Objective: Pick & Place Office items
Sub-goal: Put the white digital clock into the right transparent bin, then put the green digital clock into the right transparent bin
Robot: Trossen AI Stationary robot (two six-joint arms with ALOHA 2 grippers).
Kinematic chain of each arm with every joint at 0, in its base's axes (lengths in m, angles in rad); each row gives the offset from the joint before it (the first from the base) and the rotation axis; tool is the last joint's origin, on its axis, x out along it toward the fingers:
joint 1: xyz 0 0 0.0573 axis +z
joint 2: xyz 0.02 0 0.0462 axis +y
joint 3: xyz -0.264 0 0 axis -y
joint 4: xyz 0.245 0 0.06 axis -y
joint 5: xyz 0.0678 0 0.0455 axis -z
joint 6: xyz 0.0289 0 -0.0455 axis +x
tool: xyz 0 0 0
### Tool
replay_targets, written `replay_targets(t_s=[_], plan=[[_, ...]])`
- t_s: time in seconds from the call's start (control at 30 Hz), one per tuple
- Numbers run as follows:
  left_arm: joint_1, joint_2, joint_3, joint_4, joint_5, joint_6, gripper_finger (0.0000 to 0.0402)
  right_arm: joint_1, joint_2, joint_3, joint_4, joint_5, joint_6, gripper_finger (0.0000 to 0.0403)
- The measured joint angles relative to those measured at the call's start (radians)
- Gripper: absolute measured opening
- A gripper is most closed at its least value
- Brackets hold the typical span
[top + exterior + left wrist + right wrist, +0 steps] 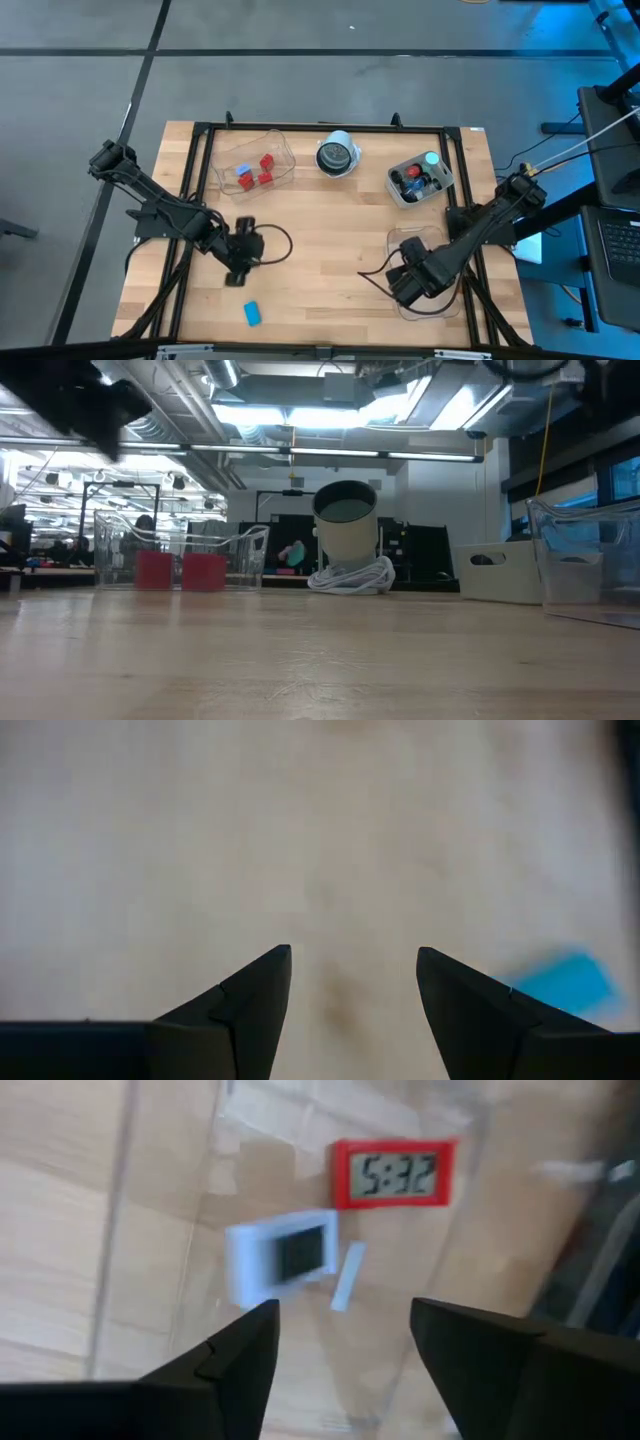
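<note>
1. A red-framed tag showing digits and a white-framed piece with a small white strip beside it lie inside a clear tray, just beyond the right gripper. Its jaws stand apart and hold nothing.
2. A blue block lies loose on the wood, just off to one side of the left gripper. Those jaws are also parted, with only bare wood between them.
3. Farther off, red blocks sit in a second clear tray, and dark discs with a teal cylinder fill a white bin.
4. Between these two stands a round white-rimmed dark object with a coiled white cord at its base.
5. The surface is a pale wooden table edged by a black frame, on a grey floor.
6. Beyond the table, the low view shows a workshop ceiling with bright strip lights and ducts.
</note>
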Motion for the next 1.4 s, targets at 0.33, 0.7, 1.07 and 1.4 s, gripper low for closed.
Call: replay_targets(t_s=[0.33,0.7,1.07,1.4], plan=[[-0.113,0.002,0.0,0.011,0.3,0.298,0.0214,0.0,-0.005,0.257,-0.22,0.321,-0.032,0.0234],[-0.162,0.18,0.0,0.192,0.29,0.399,0.0214,0.0,-0.005,0.301,-0.157,0.522,-0.101,0.0227],[-0.203,0.373,0.0,0.268,0.362,0.749,0.0214,0.0,-0.005,0.301,-0.074,0.566,-0.101,0.0227],[-0.203,0.471,0.002,0.32,0.356,0.88,0.0214,0.0,-0.005,0.301,-0.009,0.584,-0.109,0.0227]])
